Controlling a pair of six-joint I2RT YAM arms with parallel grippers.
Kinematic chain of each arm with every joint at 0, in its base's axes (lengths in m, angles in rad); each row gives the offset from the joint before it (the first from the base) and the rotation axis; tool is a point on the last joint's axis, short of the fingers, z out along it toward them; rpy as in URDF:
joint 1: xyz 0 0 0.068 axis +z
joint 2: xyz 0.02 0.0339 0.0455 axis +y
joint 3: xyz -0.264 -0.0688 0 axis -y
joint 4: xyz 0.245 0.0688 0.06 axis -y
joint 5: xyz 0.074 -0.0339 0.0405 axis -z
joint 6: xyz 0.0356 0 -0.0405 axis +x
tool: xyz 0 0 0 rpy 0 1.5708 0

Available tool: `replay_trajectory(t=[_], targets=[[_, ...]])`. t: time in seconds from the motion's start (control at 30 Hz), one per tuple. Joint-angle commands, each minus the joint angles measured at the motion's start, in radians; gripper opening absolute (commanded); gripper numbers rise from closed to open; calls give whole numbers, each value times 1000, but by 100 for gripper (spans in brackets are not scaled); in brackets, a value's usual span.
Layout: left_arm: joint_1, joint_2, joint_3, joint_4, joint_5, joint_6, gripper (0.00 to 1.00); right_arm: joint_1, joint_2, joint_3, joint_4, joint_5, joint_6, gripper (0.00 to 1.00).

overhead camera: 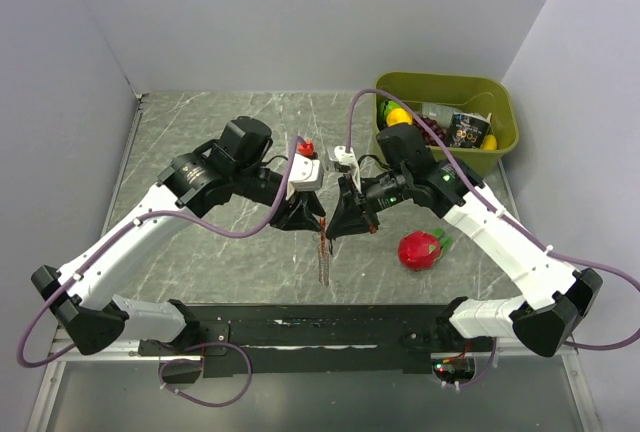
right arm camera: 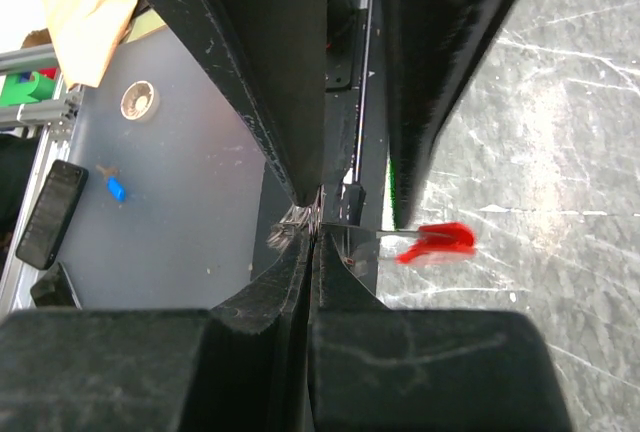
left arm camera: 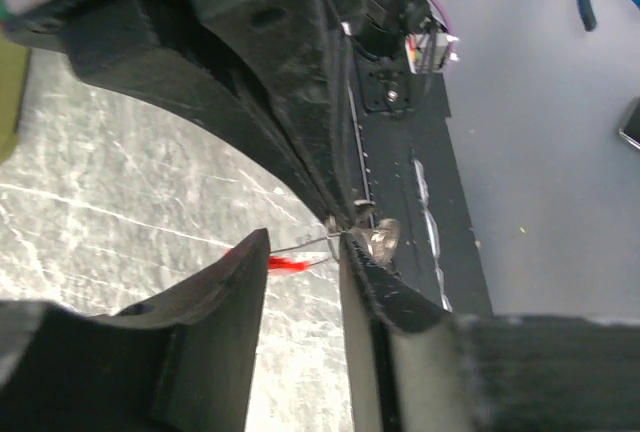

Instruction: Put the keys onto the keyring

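1. A grey marble table (overhead camera: 200, 152) is lying under both arms, which are meeting tip to tip over its middle.
2. The left gripper (left arm camera: 300, 247) is holding its jaws apart, with a thin wire (left arm camera: 312, 243) and a red piece (left arm camera: 285, 264) crossing the gap. The jaws are not pinching them.
3. The keys (overhead camera: 323, 252) are hanging between the two grippers, their long axis running toward the near edge.
4. The right gripper (right arm camera: 311, 242) is clamping their silvery end.
5. Only the wrist views are showing the wire. The keyring is not showing clearly in any view.
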State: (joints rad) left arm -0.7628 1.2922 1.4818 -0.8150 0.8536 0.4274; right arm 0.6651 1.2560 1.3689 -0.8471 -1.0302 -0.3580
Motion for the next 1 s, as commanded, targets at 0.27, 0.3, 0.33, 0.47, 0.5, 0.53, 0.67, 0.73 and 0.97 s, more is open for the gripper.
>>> replay_trajectory(t=[0.27, 0.3, 0.33, 0.47, 0.5, 0.53, 0.67, 0.73, 0.97], targets=[[2, -24, -20, 68, 59, -12, 33, -4, -47, -8, 97, -4, 33, 0], [3, -31, -40, 107, 55, -28, 34, -4, -47, -8, 98, -5, 33, 0], [2, -50, -49, 135, 52, -41, 34, -4, -46, -8, 100, -4, 33, 0], [2, -71, -86, 203, 42, -79, 34, -4, -47, -11, 97, -1, 31, 0], [3, -68, -84, 192, 42, -76, 31, -4, -49, -13, 100, 1, 34, 0], [2, -59, -81, 185, 42, -73, 29, -4, -53, -16, 103, 2, 34, 0], [2, -45, -74, 155, 38, -62, 18, -4, -63, -22, 108, 15, 34, 0], [2, -44, -72, 145, 27, -59, 13, -4, -67, -25, 112, 19, 36, 0], [3, -54, -98, 172, 24, -65, 1, -5, -90, -37, 146, 35, 53, 0]])
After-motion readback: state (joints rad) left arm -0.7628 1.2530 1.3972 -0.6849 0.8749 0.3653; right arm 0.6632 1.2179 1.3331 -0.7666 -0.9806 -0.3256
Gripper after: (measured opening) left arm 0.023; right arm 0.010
